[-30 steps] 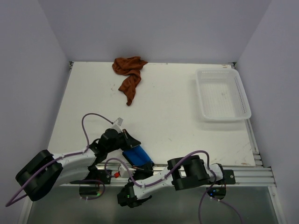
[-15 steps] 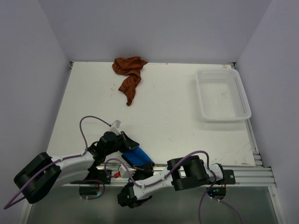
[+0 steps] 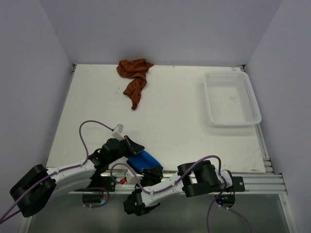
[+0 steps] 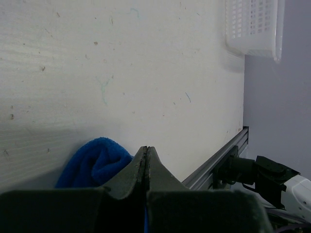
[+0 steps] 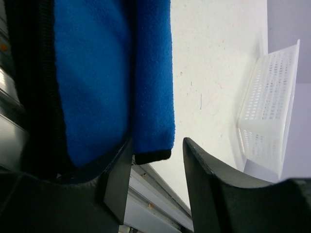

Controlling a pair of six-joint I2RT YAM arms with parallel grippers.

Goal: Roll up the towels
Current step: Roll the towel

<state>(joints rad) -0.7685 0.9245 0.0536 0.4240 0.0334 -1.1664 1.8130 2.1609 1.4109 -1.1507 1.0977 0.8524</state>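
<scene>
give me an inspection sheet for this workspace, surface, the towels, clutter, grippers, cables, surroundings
Surface: white table, scuffed and speckled, metal rail along the near edge.
Job's things: blue towel bunched at the near edge between the two grippers; rust-brown towel crumpled at the far edge, not rolled.
Clutter: white mesh basket at the far right, nothing seen inside.
Grippers: left gripper shut, fingertips pressed together, the blue towel beside it; right gripper open, one finger against the blue towel, not clamping it.
Cables: purple cable looping over the left arm, another over the right arm.
Surroundings: plain pale walls on three sides; nothing else seen.
</scene>
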